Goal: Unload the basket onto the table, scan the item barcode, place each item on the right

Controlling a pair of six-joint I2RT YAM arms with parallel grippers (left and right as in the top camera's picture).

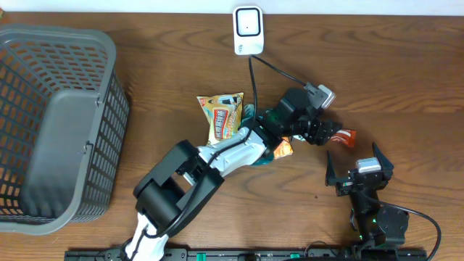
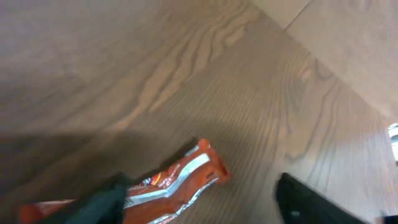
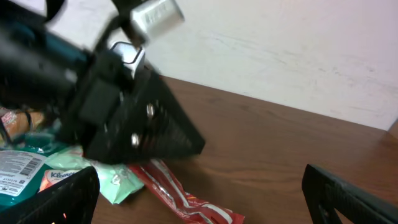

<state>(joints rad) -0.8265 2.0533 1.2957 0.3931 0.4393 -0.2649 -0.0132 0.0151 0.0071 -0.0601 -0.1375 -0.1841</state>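
Tabletop: brown wood-grain table (image 1: 413,80), with its far edge running along the top of the overhead view against a pale wall (image 3: 298,50).
Left side: a grey plastic lattice basket (image 1: 114,123) fills that end from the far edge almost to the near one.
Far edge, middle: a white boxy barcode scanner (image 1: 247,29) stands by the edge. The left arm's black camera cable (image 1: 279,70) loops up near it.
Open room: bare wood spreads over the upper right, past the scanner, and also between the basket and the packets.
Crowded spot: a yellow printed snack packet (image 1: 221,116) lies mid-table. A pale green soft packet (image 3: 118,180) and other teal and orange packs lie partly under the left arm.
Item: a red-orange foil stick wrapper (image 1: 346,135) lies right of centre, seemingly flat on the wood.
Long axis: it runs roughly left to right in the overhead view. The crimped free end points toward the table's right edge, and the other end is hidden under the left arm's fingers.
Left gripper (image 1: 324,133): it is over the wrapper's inner end. In its wrist view the dark fingers (image 2: 311,202) stand wide apart and are not clamped on the foil.
Right gripper (image 1: 353,152): it is just nearer than the wrapper, apart from it, with its jaws spread wide and nothing between them.
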